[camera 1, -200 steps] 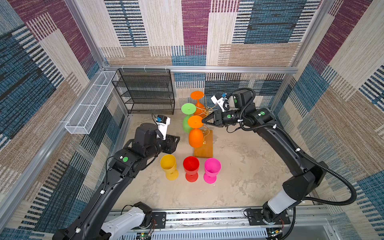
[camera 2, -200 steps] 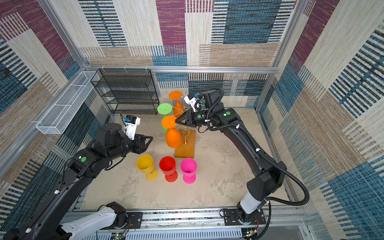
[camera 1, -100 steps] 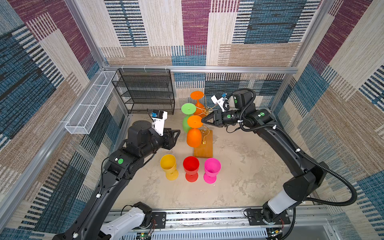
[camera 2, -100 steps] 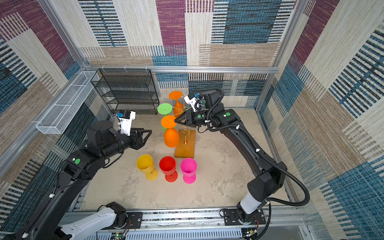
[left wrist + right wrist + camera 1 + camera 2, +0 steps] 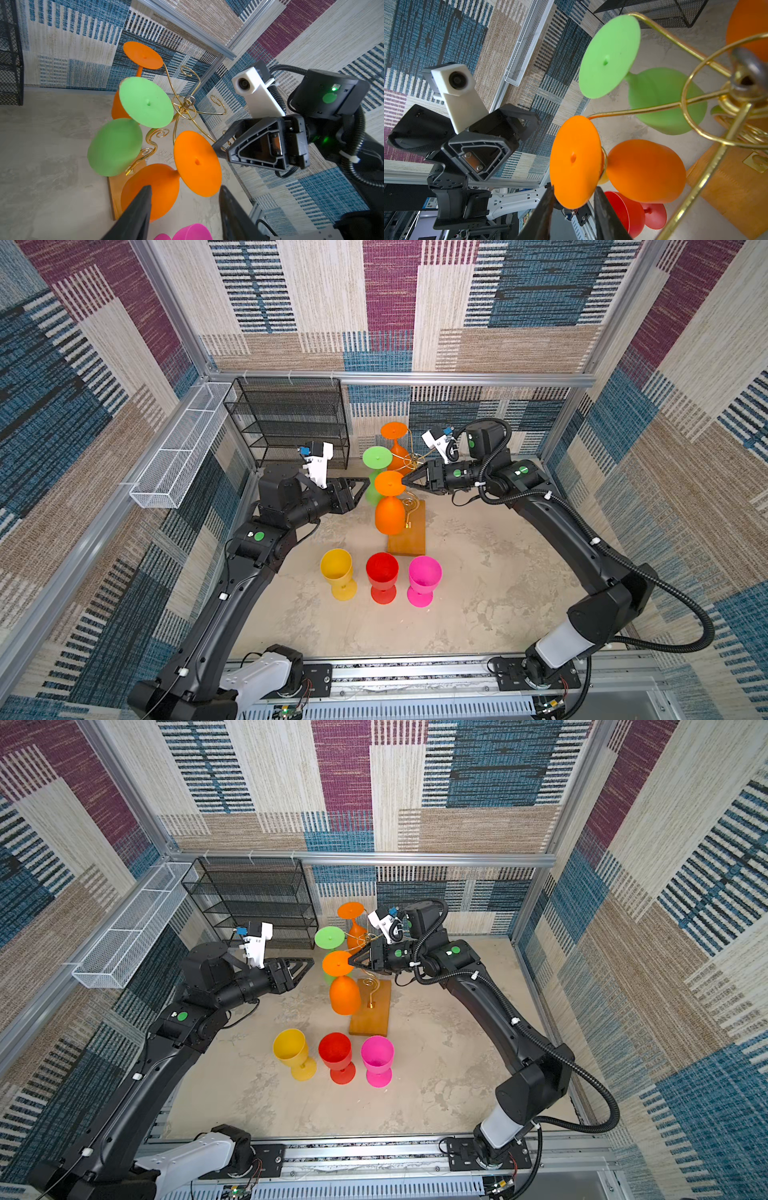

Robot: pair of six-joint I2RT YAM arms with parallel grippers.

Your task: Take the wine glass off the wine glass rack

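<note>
The gold wire wine glass rack [image 5: 409,531] [image 5: 372,1011] stands on its wooden base mid-table. Three glasses hang upside down from it: an orange wine glass [image 5: 389,514] [image 5: 645,170] at the front, a green one [image 5: 376,458] and another orange one [image 5: 393,431] behind. My right gripper [image 5: 405,483] [image 5: 575,188] is open, its fingertips straddling the rim of the front orange glass's foot with small gaps. On the opposite side my left gripper [image 5: 365,485] [image 5: 185,193] is open and empty, just short of that glass's foot.
Yellow [image 5: 338,572], red [image 5: 382,572] and pink [image 5: 424,574] glasses stand upright in a row in front of the rack's base. A black mesh shelf [image 5: 291,418] stands at the back left, beside a white wire basket [image 5: 178,448] on the left wall.
My left gripper has risen and moved toward the front orange glass, from beside its bowl up to the level of its foot. The right gripper has stayed at the foot.
</note>
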